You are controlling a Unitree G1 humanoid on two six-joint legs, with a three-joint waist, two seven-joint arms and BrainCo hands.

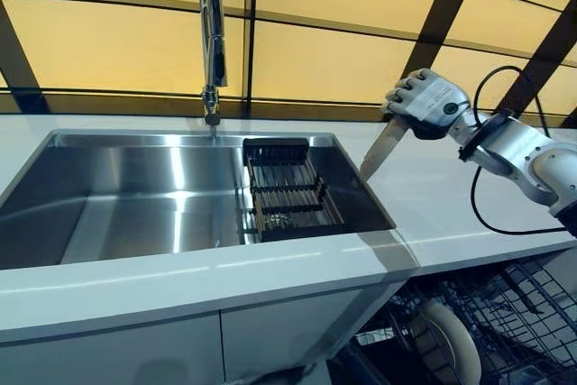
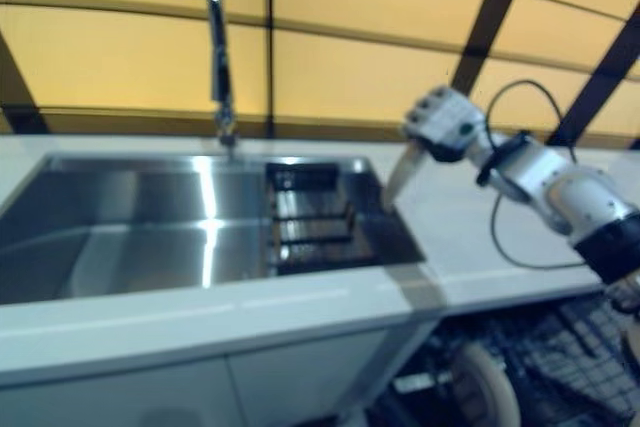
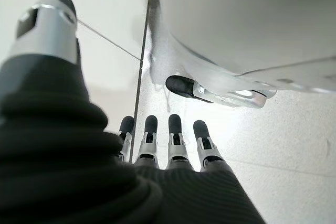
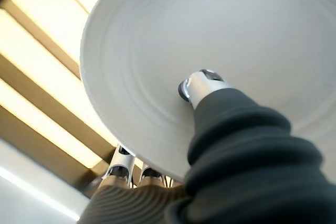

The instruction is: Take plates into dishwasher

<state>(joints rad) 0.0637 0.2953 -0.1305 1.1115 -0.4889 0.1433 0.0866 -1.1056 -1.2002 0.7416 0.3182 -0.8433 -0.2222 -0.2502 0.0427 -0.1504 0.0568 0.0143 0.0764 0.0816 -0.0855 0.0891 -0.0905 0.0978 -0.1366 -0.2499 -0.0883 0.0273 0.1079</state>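
Observation:
My right hand (image 1: 429, 101) is shut on a white plate (image 1: 382, 150), held nearly edge-on above the counter just right of the sink. In the right wrist view the plate (image 4: 210, 35) fills the frame, with my thumb (image 4: 202, 85) pressed on its face and my fingers (image 4: 126, 169) behind its rim. An open dishwasher rack (image 1: 527, 308) sits low at the right, below the counter, with another white plate (image 1: 448, 342) standing in it. My left hand (image 3: 176, 142) appears only in its own wrist view, hanging with straight fingers over the floor, holding nothing.
A steel sink (image 1: 108, 214) is set in the white counter (image 1: 469, 214), with a dark dish rack (image 1: 288, 191) in its right part. A tall tap (image 1: 212, 33) stands behind it. White cabinet fronts (image 1: 180, 340) run under the counter, left of the dishwasher.

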